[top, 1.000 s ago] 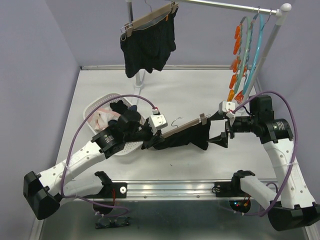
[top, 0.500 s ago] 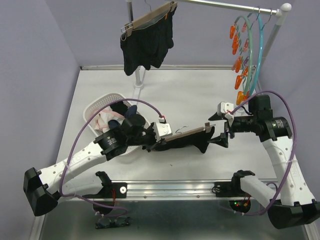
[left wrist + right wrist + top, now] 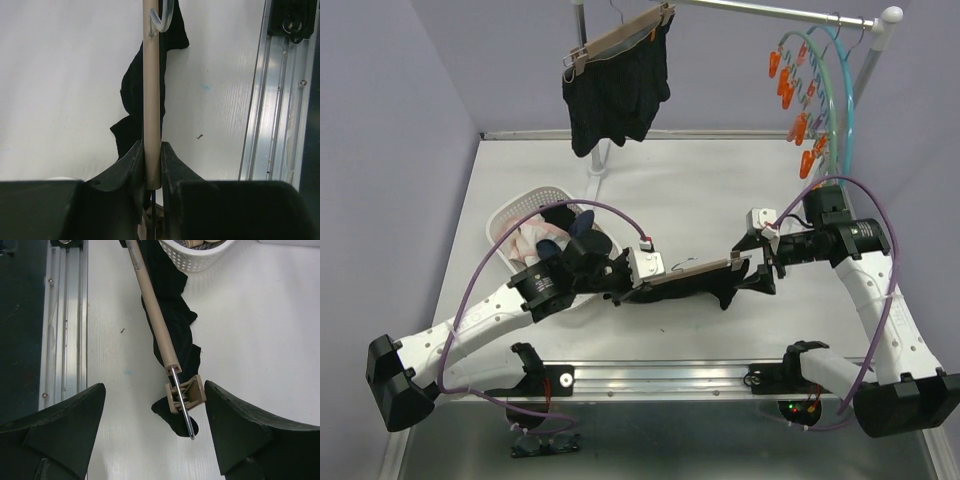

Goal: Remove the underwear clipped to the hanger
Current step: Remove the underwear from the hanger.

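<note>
**Black underwear (image 3: 170,315) beneath a clamped hanger bar (image 3: 152,75)**

Closed tight on one end of the tan hanger bar was the left gripper (image 3: 152,160). The underwear draped from the bar down onto the white table (image 3: 260,330). At the other end the right gripper (image 3: 155,386) gaped wide, holding nothing, its fingers on either side of the clip (image 3: 186,395)

Robot lab cell: plain lilac walls (image 3: 390,120), white table (image 3: 700,190), aluminium mounting rail (image 3: 660,377) along near edge.
</note>
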### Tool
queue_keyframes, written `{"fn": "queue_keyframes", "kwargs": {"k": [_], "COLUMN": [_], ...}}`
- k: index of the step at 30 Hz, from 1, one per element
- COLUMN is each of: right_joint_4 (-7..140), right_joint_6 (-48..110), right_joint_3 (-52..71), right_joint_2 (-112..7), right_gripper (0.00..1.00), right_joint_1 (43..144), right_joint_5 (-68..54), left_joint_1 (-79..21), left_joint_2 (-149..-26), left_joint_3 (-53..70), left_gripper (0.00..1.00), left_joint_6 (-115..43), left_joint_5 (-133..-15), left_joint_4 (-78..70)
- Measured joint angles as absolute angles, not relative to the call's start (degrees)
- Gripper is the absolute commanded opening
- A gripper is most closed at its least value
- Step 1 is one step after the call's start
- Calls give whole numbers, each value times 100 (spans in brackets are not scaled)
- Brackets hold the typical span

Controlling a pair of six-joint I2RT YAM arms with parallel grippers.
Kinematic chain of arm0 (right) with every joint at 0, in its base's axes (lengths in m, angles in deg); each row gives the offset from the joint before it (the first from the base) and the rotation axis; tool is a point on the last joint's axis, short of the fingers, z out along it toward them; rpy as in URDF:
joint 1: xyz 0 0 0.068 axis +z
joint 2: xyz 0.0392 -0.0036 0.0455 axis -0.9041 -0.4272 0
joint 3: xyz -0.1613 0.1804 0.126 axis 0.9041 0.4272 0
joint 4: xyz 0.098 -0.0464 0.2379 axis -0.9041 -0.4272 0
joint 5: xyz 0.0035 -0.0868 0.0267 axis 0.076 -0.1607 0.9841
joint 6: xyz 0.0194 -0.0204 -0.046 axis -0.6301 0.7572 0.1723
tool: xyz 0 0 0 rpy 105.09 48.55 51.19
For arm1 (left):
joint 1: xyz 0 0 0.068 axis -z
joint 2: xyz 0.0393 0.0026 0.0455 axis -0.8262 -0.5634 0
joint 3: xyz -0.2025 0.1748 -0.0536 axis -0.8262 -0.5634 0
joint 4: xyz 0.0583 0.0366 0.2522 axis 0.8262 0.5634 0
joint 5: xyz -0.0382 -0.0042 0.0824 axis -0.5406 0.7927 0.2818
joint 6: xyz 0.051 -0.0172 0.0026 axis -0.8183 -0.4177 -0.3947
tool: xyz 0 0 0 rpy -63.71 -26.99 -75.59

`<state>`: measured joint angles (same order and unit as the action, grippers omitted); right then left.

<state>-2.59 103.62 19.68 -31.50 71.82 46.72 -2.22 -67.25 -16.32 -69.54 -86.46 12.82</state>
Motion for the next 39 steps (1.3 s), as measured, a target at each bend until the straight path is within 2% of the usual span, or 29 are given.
{"fn": "queue_keyframes", "kwargs": {"k": [6,7,9,10,12,15,18,30,38,39], "right_joint_4": [-385,-398,-412,-409,-412,-429,-436,-167,-156,-154], "right_joint_6": [10559,10591,10613,10646,10679,10734,10760,10202,9540,9472], "right_joint_3": [1968,1968,1968,1968,1968,1968,1968,1924,1192,1118], "right_joint_2": [-3201,-3236,-3288,-3312,-3347,-3360,-3354,-3037,-3124,-3124], "right_gripper": [65,57,47,38,28,18,2,1,1,7], "right_joint_1": [7182,7182,7180,7180,7180,7180,7180,7180,7180,7180], "right_joint_5": [4750,4777,4816,4833,4866,4882,4882,4757,4715,4731], "left_joint_1": [-206,-204,-193,-182,-176,-178,-176,-171,-171,-171], "left_joint_2": [-6725,-6725,-6725,-6725,-6725,-6725,-6725,-6725,-6725,-6725], "left_joint_3": [-1632,-1632,-1632,-1632,-1635,-1632,-1632,-1632,-1628,-1628], "left_gripper": [0,0,0,0,0,0,0,0,0,0], "left_joint_6": [-6967,-6969,-6978,-6985,-6991,-7004,-7011,-7013,-7011,-7009], "left_joint_5": [-8668,-8670,-8681,-8683,-8709,-8707,-8709,-8718,-8709,-8714], "left_joint_4": [1300,1309,1333,1341,1370,1383,1385,1265,974,937]}}
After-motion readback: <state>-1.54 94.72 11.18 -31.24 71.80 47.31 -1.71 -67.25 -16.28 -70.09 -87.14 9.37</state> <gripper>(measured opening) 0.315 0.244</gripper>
